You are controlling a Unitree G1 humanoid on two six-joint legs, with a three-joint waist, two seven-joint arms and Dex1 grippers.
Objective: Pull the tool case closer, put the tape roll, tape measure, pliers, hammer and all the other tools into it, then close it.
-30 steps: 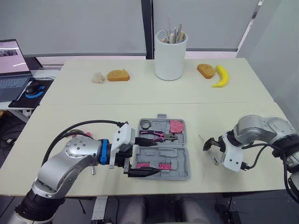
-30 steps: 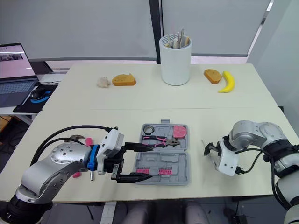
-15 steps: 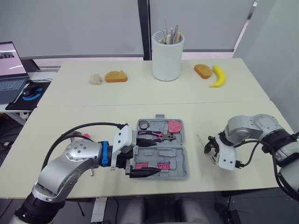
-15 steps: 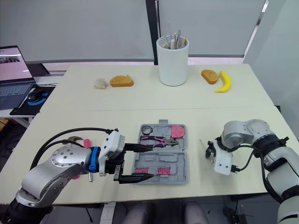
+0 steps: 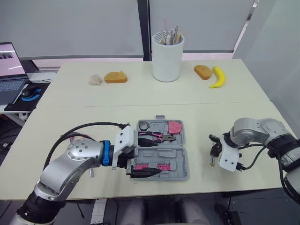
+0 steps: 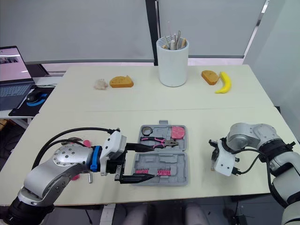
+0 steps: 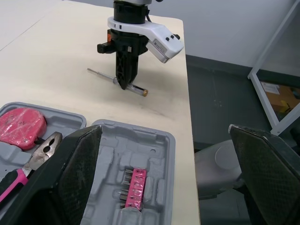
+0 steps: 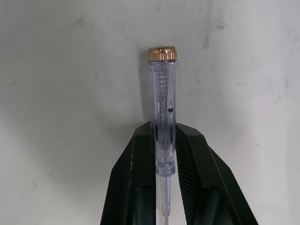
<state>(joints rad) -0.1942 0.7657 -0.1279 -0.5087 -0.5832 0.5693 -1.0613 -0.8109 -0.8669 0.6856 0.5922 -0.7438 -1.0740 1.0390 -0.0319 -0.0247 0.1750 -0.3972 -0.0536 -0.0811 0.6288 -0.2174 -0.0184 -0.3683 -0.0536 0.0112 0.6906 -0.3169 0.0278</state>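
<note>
Tool case [image 5: 182,165], grey and lying open, sits on the near half of the table [image 5: 65,117] close to the front edge. Its far half holds the pliers [image 5: 154,136] with pink handles, the pink tape measure [image 5: 174,126] and the dark tape roll [image 5: 145,125]. The near half carries a pink bit holder [image 5: 152,166].

The left gripper [image 5: 158,156] reaches in from the case's left side with its two black fingers spread wide, one over the pliers and one over the case's front edge, and it has hold of nothing.

To the right of the case, apart from it, a screwdriver [image 8: 163,93] with a clear handle and a brass cap lies flat on the table. The right gripper [image 7: 124,80] points down at it, and its fingers [image 8: 140,154] are pressed against both sides of the handle.

Across the far half of the table stand a white holder [image 5: 167,58] full of utensils, a banana [image 5: 217,77] and two bread pieces [image 5: 116,77]. A laptop [image 5: 7,65] is at the far left
</note>
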